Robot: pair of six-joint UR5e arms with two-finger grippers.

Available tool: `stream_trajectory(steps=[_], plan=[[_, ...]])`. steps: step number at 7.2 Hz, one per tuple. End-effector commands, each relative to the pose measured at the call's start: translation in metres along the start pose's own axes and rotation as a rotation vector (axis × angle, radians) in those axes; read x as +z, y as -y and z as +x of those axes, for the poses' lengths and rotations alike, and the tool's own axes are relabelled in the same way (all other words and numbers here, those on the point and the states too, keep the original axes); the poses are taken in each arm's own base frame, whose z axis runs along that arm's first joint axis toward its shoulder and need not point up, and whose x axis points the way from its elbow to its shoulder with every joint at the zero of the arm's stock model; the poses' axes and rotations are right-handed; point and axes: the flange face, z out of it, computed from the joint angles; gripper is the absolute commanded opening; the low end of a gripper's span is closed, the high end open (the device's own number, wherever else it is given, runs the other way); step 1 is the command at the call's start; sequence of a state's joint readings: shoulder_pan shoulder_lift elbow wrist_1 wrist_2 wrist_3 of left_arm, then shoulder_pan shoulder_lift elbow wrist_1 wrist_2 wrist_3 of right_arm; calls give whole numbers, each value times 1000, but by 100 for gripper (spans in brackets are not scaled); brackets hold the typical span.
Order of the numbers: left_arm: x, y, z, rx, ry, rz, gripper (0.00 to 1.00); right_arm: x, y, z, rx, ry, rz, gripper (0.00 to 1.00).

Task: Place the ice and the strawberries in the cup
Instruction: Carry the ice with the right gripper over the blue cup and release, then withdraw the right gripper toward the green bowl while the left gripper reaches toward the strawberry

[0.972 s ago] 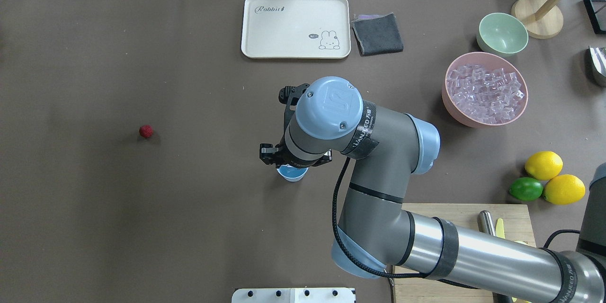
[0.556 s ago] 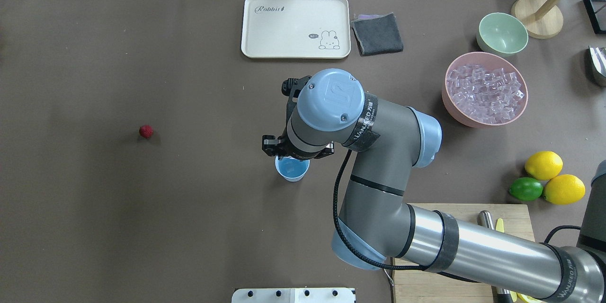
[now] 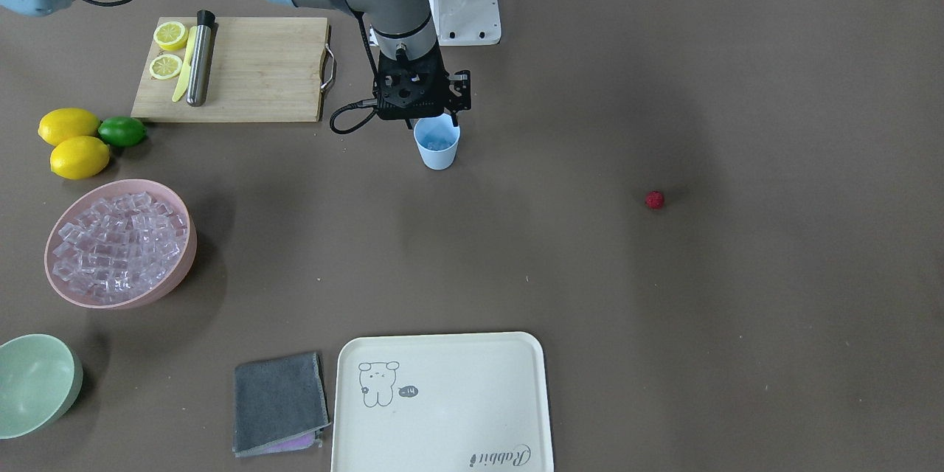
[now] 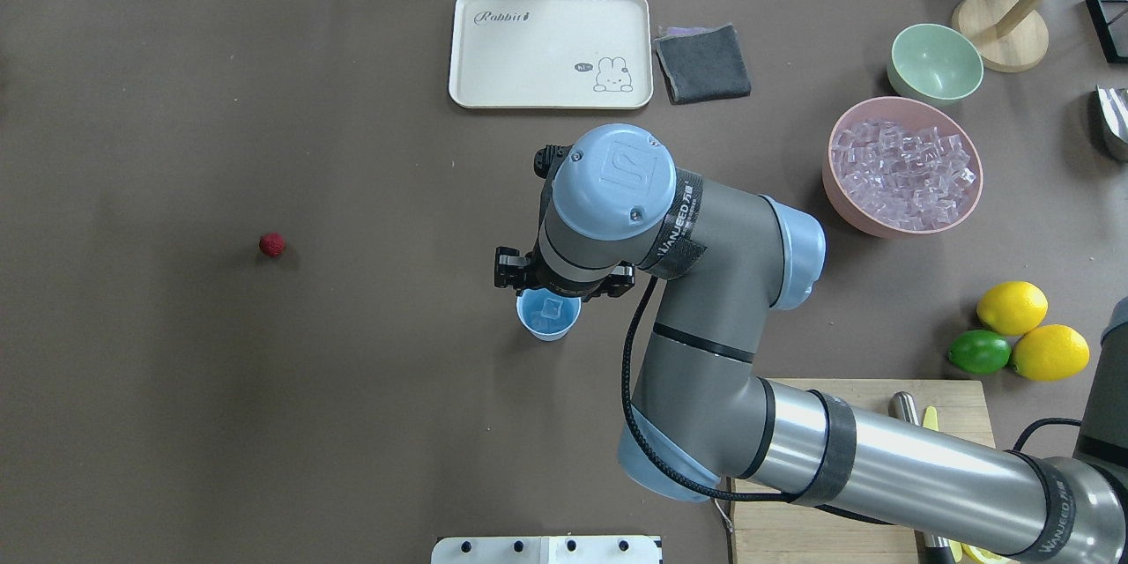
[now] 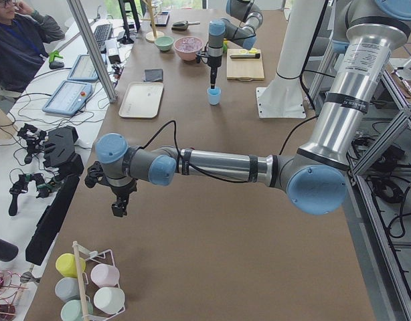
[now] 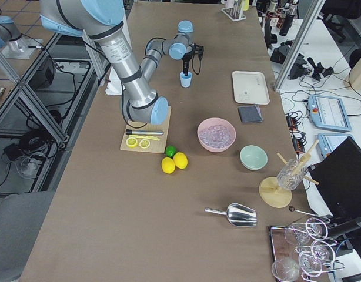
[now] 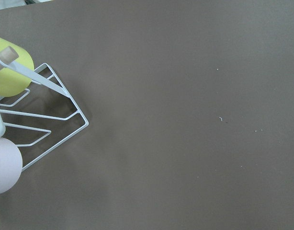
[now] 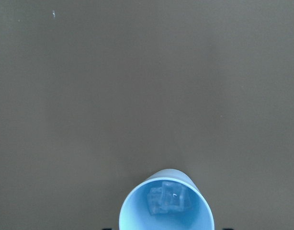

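The light-blue cup stands upright mid-table and holds a few clear ice cubes. My right gripper hangs just above the cup's rim, on the robot's side of it. It is open and empty, with its fingertips barely showing wide apart at the bottom edge of the right wrist view. The pink bowl at the right is full of ice. The small red strawberry lies alone on the table, far to the left. My left gripper hangs over bare table far from the cup; I cannot tell whether it is open.
A cream tray and a grey cloth lie at the far side. A pale green bowl, two lemons and a lime, and a cutting board are on the right. A wire cup rack is near the left wrist.
My right arm has moved a little away from the cup toward the table's far side, so the cup's mouth and the ice inside it now show. The strawberry has not moved.
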State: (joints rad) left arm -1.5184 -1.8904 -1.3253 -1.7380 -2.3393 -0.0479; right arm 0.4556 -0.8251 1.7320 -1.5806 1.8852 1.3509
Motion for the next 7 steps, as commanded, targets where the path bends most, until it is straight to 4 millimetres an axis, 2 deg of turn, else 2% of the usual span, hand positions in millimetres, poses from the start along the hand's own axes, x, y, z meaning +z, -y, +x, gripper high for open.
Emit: stream_trajectory(steps=[1,2,3,4,5,6,7], plan=[[-12,13,15,14,-4,24,98,-36,2,-1,5,59,-7,99],[-31,24,48,33,-15,68,98,-65,20,12,22,83,-10,99],[-20,46,115,67,-4,84,98,-95,38,25,41,102,1,99],[-36,69,154,15,80,172,98,-120,57,38,55,125,19,99],[1,70,203,9,78,194,98,-139,84,64,66,125,60,99],[19,65,235,-14,29,238,98,-155,108,96,38,116,83,99],[40,48,275,-41,-64,281,98,-168,138,148,28,93,83,99]])
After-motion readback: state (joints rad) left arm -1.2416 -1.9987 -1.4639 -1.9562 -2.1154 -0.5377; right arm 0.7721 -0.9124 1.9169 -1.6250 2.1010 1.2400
